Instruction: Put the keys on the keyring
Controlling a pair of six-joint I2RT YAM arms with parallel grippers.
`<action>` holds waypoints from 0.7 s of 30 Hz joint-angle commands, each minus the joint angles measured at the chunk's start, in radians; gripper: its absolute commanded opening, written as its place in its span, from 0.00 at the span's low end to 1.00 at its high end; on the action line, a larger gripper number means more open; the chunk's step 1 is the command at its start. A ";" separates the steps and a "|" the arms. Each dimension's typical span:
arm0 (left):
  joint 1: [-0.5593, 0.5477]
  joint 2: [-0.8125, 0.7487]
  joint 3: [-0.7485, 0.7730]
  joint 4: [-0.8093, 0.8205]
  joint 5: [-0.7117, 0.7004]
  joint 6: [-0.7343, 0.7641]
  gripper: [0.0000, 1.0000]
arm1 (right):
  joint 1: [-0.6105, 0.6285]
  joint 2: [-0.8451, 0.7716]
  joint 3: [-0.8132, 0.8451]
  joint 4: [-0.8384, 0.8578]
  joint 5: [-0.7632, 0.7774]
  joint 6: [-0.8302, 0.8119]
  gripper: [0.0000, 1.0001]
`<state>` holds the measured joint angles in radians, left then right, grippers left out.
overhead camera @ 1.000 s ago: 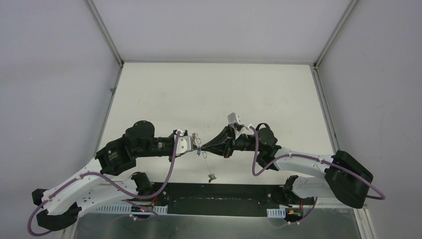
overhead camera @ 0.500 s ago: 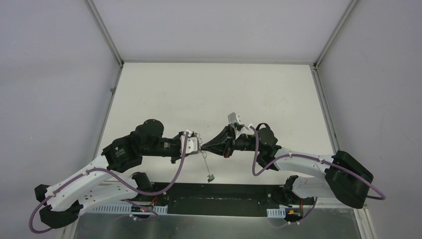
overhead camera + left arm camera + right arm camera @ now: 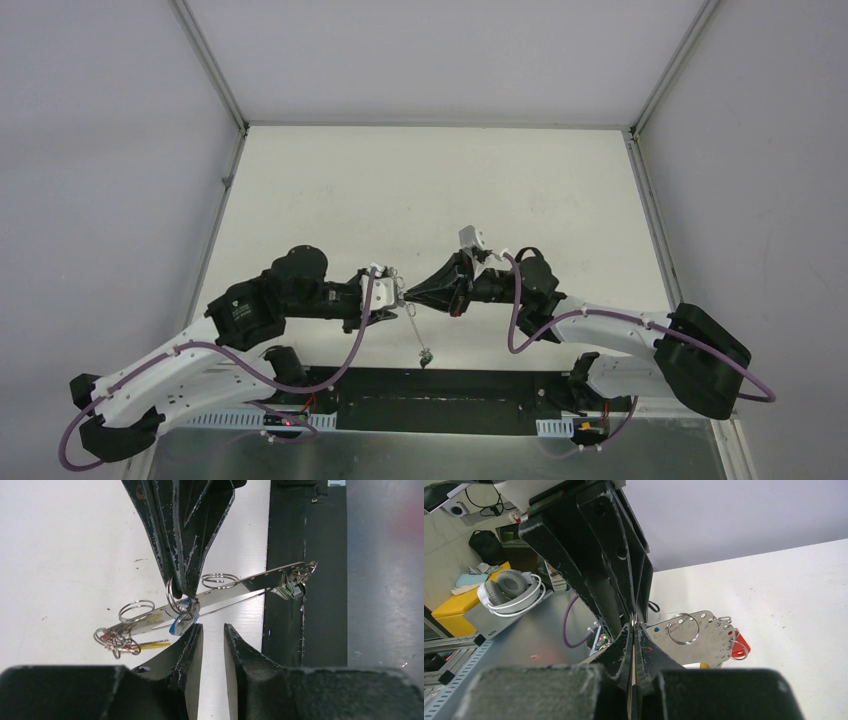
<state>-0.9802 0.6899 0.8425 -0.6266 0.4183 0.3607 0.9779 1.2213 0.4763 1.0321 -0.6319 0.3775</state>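
Note:
The keyring (image 3: 250, 582) shows as a thin silver plate with numbered holes (image 3: 709, 635) and small split rings (image 3: 220, 580) on its rim. It hangs in the air between the two arms (image 3: 413, 325). My right gripper (image 3: 633, 630) is shut on a split ring at its edge. A blue-tagged key (image 3: 181, 622) hangs from that ring and touches the tip of one left finger. Red-tagged keys (image 3: 115, 640) hang at one end, a green-tagged one (image 3: 289, 587) at the other. My left gripper (image 3: 213, 630) faces the right one, narrowly open with nothing between its fingers.
A black strip (image 3: 305, 530) runs along the table's near edge, below the hanging keyring. White walls enclose the white table (image 3: 430, 190) on three sides. Headphones (image 3: 511, 587) lie beyond the table.
My left arm sank a little, its fingertips staying close to the right gripper's. Its jaws have since parted a little. The right arm and the keyring have barely moved.

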 commanded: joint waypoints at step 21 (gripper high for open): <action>0.004 -0.042 -0.013 0.160 -0.078 -0.078 0.42 | 0.004 -0.039 0.001 0.072 0.020 0.013 0.00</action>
<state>-0.9802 0.6365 0.8368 -0.5362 0.3389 0.2981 0.9779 1.2106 0.4763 1.0325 -0.6243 0.3779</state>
